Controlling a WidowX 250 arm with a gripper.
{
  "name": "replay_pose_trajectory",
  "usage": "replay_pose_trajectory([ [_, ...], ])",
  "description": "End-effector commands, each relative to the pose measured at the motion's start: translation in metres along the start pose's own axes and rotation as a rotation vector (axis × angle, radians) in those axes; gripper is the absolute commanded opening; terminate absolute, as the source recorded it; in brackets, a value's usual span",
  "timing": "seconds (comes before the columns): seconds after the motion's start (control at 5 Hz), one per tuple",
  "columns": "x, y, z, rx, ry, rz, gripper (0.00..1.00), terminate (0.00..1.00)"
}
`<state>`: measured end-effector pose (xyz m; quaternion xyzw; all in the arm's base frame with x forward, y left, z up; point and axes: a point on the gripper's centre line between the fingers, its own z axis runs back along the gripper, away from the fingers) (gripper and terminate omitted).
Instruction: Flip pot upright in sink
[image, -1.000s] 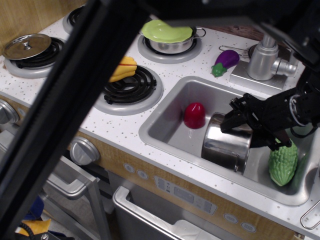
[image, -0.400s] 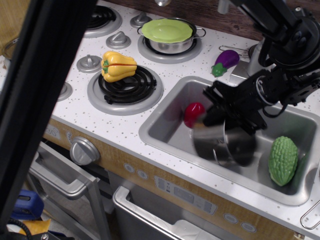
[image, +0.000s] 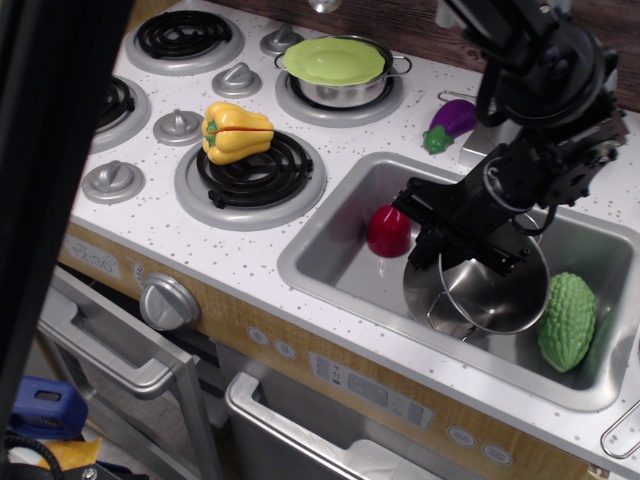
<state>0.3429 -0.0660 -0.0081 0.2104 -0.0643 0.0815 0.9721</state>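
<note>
The shiny steel pot (image: 482, 297) sits in the sink (image: 330, 262), right of its middle. It is tilted, with its open mouth facing up and toward the right, and a thin wire handle shows at its front rim. My black gripper (image: 452, 248) reaches down from the upper right. It is shut on the pot's rear left rim. The arm hides the back part of the pot and the sink's far wall.
A red cup (image: 389, 230) lies mouth-down in the sink just left of the pot. A green bumpy gourd (image: 567, 321) lies at its right. A purple eggplant (image: 451, 123), a lime-lidded pot (image: 335, 68) and a yellow pepper (image: 236, 132) are on the counter and stove.
The pot has turned from lying on its side, wall toward the camera, to mouth-up and tilted. The gripper moved left with it and stayed on the rim. The black arm in the foreground also shifted.
</note>
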Motion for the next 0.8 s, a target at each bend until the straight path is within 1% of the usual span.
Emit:
replay_pose_trajectory([
  [0.0, 0.0103, 0.0091, 0.0226, -0.042, -0.064, 0.005, 1.0, 0.0],
  [0.4, 0.0103, 0.0091, 0.0226, -0.042, -0.064, 0.005, 1.0, 0.0],
  [0.6, 0.0103, 0.0091, 0.0226, -0.042, -0.064, 0.005, 1.0, 1.0],
])
